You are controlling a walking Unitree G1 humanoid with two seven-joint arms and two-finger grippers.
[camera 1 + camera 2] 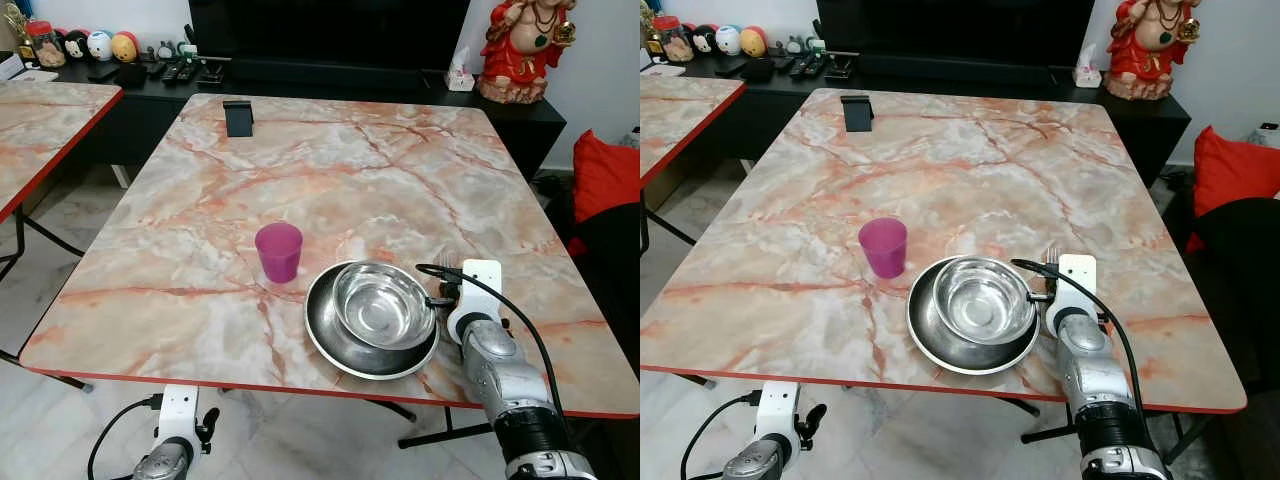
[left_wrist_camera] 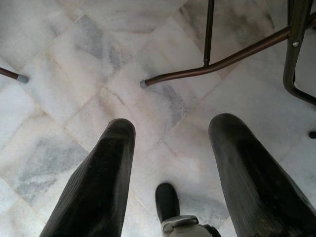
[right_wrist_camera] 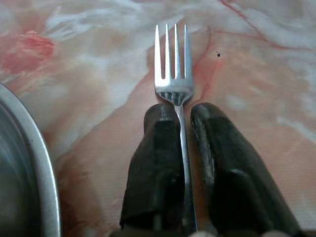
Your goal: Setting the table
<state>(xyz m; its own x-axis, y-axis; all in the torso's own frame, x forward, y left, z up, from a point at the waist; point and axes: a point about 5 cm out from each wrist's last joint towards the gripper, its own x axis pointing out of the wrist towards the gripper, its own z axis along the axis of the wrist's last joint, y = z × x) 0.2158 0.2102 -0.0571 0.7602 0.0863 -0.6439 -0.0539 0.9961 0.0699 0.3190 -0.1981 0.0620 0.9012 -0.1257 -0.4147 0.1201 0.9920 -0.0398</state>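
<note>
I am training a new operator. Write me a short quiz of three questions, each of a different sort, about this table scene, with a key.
1. True or false: the right gripper has the fork's handle between its open fingers.
2. Multiple choice: the steel bowl sits A) inside the steel plate, B) inside the pink cup, C) on the floor.
3. Fill in: the left gripper hangs below the table, its fingers ____.

Key: 1 true; 2 A; 3 open.
</note>
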